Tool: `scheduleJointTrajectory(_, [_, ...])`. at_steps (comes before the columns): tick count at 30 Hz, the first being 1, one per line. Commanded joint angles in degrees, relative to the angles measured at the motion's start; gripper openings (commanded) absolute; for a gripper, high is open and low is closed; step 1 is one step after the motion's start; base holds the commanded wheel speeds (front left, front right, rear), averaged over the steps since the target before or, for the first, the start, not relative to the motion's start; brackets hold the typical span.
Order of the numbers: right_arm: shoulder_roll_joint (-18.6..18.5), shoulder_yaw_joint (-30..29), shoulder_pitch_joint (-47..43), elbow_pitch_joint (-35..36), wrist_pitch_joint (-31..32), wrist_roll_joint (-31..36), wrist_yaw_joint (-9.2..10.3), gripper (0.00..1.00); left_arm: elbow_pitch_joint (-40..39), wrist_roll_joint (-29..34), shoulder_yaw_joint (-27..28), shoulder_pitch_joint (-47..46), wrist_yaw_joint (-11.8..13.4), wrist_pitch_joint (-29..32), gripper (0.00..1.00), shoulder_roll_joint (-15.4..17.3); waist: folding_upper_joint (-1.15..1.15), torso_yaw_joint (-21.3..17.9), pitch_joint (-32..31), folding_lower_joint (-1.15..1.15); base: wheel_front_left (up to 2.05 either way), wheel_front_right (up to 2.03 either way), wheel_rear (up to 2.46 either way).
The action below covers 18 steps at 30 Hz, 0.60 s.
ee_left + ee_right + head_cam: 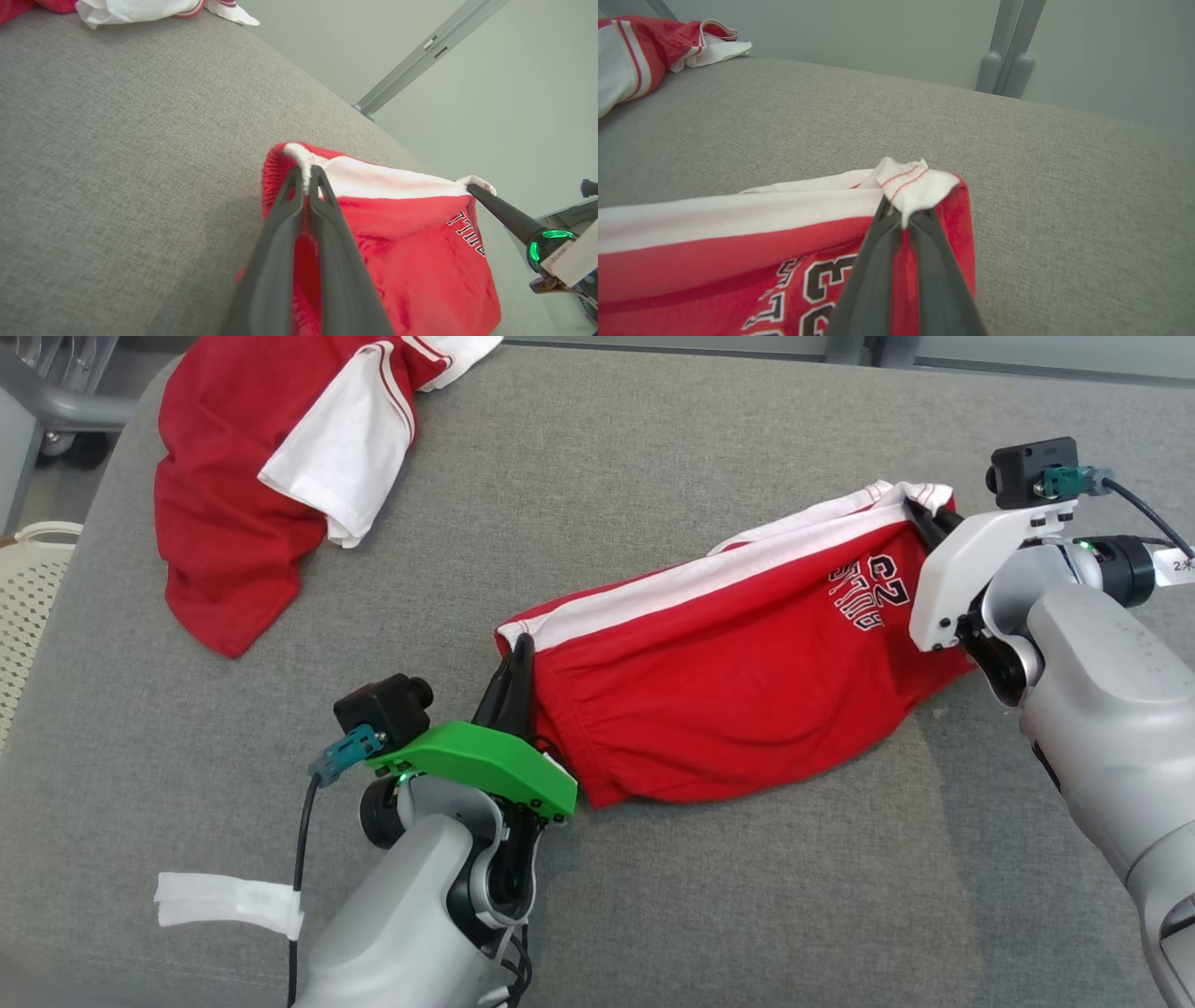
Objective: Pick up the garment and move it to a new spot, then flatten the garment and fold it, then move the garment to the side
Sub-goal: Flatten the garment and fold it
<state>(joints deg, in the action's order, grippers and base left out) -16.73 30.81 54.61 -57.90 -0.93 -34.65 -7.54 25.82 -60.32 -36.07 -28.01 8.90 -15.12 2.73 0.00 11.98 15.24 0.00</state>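
The garment [728, 681] is red with a white band and dark lettering, stretched between my two grippers above the grey padded table [653, 915]. My left gripper [516, 651] is shut on its left white-edged corner, and the left wrist view shows the garment [397, 252] pinched at that gripper [306, 175]. My right gripper [920, 518] is shut on the right white corner. In the right wrist view that gripper [903, 214] clamps the bunched white hem of the garment [738, 261]. The lower edge of the cloth sags onto the table.
A second red and white garment [271, 467] lies crumpled at the table's far left corner. A pale perforated basket [23, 607] stands off the table's left edge. Grey metal posts [1008, 51] rise behind the far edge.
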Motion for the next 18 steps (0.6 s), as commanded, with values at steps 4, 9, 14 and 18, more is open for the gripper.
scheduleJointTrajectory(4, [0.29, 2.2, 2.41, -2.5, -1.49, -1.07, 0.1, 0.6, 1.65, -0.23, -0.7, -2.33, 0.47, -0.02, 1.0, 0.31, 0.0, 0.49, 0.45, 0.0, 0.0, 0.0, 0.0])
scheduleJointTrajectory(9, [0.7, 4.41, 3.74, -4.47, -2.98, -2.52, 0.1, 1.0, 3.63, 0.52, -2.16, -3.69, 0.66, -0.02, 1.0, 0.29, 0.0, 0.74, 0.38, 0.0, 0.0, 0.0, 0.0])
scheduleJointTrajectory(14, [-0.02, 6.59, 4.63, -5.02, -4.99, -4.9, 0.1, 1.0, 4.81, 2.01, -3.08, -5.03, -0.12, -0.02, 1.0, 0.3, 0.0, 0.98, 0.04, 0.0, 0.0, 0.0, 0.0])
scheduleJointTrajectory(18, [-1.08, 8.18, 4.82, -4.28, -6.0, -6.43, 0.1, 1.0, 3.57, 4.97, -1.44, -4.86, -0.85, -0.02, 1.0, 0.3, 0.0, 0.69, -0.36, 0.0, 0.0, 0.0, 0.0])
